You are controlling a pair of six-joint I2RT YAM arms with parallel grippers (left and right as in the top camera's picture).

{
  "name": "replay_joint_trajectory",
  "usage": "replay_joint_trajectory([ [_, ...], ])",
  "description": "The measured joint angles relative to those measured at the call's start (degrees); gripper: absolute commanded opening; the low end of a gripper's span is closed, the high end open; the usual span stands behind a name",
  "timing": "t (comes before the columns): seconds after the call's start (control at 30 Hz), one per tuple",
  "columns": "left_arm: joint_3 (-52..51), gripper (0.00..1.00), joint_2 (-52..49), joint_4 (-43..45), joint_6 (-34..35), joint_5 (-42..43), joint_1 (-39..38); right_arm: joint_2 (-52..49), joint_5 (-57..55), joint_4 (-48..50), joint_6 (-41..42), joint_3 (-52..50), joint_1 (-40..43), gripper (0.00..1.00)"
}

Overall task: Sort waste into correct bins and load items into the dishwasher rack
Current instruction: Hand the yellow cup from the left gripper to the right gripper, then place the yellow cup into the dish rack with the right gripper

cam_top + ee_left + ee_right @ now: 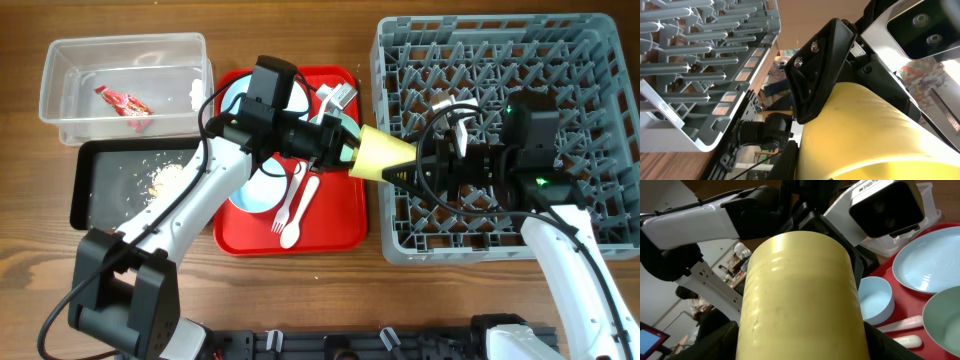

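1 small yellow plastic cup [385,155]: horizontal, midair, between flat red tray [340,225] and grey pegged plastic rack [600,60]; likely handover. Left gripper [340,150] jaws clamp wide end. Right gripper [420,168] jaws flank narrow end, closure cannot tell.

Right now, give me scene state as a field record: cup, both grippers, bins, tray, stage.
yellow cup: on its side, held off the table between the red tray and the dishwasher rack
left gripper: shut on the cup's wide end
right gripper: jaws either side of the narrow end, cannot tell whether closed
clear tub: holds the red-and-white wrapper
black tray: holds the food scraps
red tray contents: pale blue dishes, white fork, white spoon
stage: looks like a handover; cup not yet racked
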State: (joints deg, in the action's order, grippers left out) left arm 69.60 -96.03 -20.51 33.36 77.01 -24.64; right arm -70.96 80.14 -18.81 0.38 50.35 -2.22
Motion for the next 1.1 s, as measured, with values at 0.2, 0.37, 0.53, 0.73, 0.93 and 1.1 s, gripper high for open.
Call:
replay_joint_trajectory([
  [0.2,0.0,0.05,0.0,0.02,0.0,0.31,0.0,0.0,-0.02,-0.04,0.22,0.0,0.02,0.61],
  [0.37,0.0,0.38,0.0,0.63,0.2,0.2,0.0,-0.09,-0.02,-0.24,0.87,0.0,0.11,0.56],
  [0.53,0.33,0.49,-0.04,-11.43,-4.2,-14.75,4.2,-0.09,-11.28,-5.03,1.46,0.07,0.04,0.47],
  [0.73,0.11,0.49,6.78,-28.96,-11.67,-46.64,14.4,3.76,-45.38,-27.82,1.57,6.4,0.0,0.19],
  [0.93,0.11,0.59,22.16,-32.87,-12.59,-65.16,18.43,5.66,-70.05,-53.05,7.21,22.93,0.2,0.13],
  [1.1,0.11,0.6,23.82,-33.09,-12.96,-67.67,18.73,-2.56,-80.5,-61.13,11.82,25.03,4.44,0.12],
])
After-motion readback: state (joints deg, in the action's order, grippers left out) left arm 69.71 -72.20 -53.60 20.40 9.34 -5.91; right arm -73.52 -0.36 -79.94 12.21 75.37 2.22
